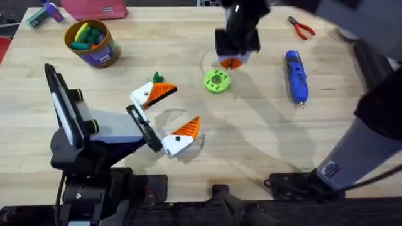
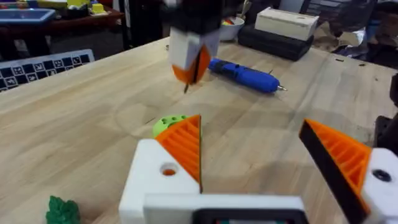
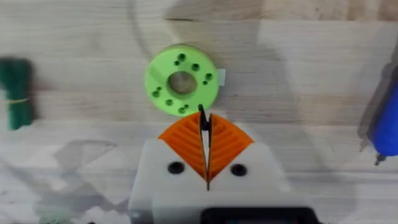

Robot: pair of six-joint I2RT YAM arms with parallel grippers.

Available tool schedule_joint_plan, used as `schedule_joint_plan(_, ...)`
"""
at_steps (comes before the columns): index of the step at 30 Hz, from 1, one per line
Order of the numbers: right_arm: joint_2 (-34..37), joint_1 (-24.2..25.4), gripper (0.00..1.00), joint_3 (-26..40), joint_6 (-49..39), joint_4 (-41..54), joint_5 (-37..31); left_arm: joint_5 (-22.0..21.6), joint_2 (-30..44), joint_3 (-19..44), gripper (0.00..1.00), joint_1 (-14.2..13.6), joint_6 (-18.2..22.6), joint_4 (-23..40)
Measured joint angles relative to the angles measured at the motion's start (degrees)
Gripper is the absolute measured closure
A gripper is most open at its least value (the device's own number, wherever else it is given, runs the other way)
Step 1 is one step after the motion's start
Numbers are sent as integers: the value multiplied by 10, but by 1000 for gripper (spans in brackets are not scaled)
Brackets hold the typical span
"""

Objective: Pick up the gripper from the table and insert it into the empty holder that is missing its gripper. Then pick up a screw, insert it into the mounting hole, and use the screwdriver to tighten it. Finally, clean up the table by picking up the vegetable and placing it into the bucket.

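My left gripper (image 1: 171, 114) rests open on the table, with an orange wedge on each white finger. The holder (image 2: 155, 171), its finger nearer the vegetable, carries the gripper wedge (image 2: 185, 144) and shows an unfilled mounting hole (image 2: 168, 169). My right gripper (image 3: 205, 124) hangs over the table by the green disc (image 3: 181, 79), shut on a thin dark screw (image 3: 202, 116) that pokes out past its pads. The blue screwdriver (image 1: 296, 75) lies to the right. The dark green vegetable (image 1: 157, 77) lies beside the holder. The bucket (image 1: 92, 43) stands at the far left.
Red-handled pliers (image 1: 301, 28) lie at the far right. A pink case (image 1: 94, 7) and small items sit along the far edge. Bare wood lies between the left gripper's fingers and the screwdriver.
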State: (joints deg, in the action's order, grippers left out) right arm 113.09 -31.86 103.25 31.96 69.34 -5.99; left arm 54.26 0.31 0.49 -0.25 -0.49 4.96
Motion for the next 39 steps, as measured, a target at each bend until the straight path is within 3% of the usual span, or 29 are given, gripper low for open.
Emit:
schedule_joint_plan(9, -20, -31, 995, 164, -72, 88, 0, 0, 0, 0, 15, 0, 0, 0)
schedule_joint_plan(16, -20, -105, 995, 246, -156, 100, 0, 0, 0, 0, 15, 0, 0, 0)
schedule_joint_plan(26, -20, -207, 995, 260, -228, 109, 0, 0, 0, 0, 16, 0, 0, 0)
schedule_joint_plan(39, -20, -299, 995, 260, -407, 117, 1, 0, 0, 0, 15, 0, 0, 0)
